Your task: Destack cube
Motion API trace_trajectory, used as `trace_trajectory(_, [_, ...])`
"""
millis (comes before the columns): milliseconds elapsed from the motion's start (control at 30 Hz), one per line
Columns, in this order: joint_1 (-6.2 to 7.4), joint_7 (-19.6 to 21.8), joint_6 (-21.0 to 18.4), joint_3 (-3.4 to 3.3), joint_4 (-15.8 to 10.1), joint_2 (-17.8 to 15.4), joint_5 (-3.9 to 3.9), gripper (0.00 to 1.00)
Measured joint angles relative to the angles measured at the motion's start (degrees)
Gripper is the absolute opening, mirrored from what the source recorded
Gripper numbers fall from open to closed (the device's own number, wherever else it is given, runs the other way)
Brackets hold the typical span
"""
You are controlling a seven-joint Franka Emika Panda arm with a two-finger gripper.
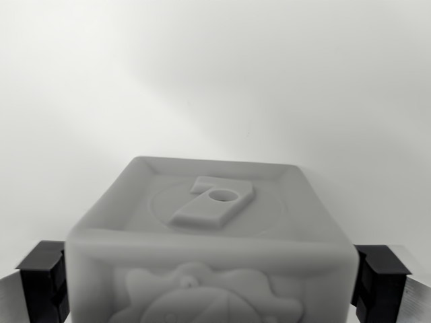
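Note:
A grey cube (pixel 215 229) fills the lower middle of the wrist view. Its top face carries a raised figure 7 (pixel 214 200) with a round hole in it, and its near face shows a raised animal-like relief (pixel 209 299). My gripper (pixel 212 289) straddles the cube. The black left finger pad (pixel 44 282) and the black right finger pad (pixel 380 282) press flush against its two side faces, so the gripper is shut on it. Whatever lies under the cube is hidden, and no second cube shows.
A plain white surface (pixel 215 81) stretches behind and around the cube, with soft shadows. No other object or edge is in view.

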Motion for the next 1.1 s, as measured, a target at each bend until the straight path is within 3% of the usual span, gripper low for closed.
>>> trace_trajectory(600, [0.00,0.0,-0.2,0.00,-0.1,-0.4,0.00,1.00])
trace_trajectory(1100, [0.00,0.0,-3.2,0.00,-1.5,-4.8,0.00,1.00])
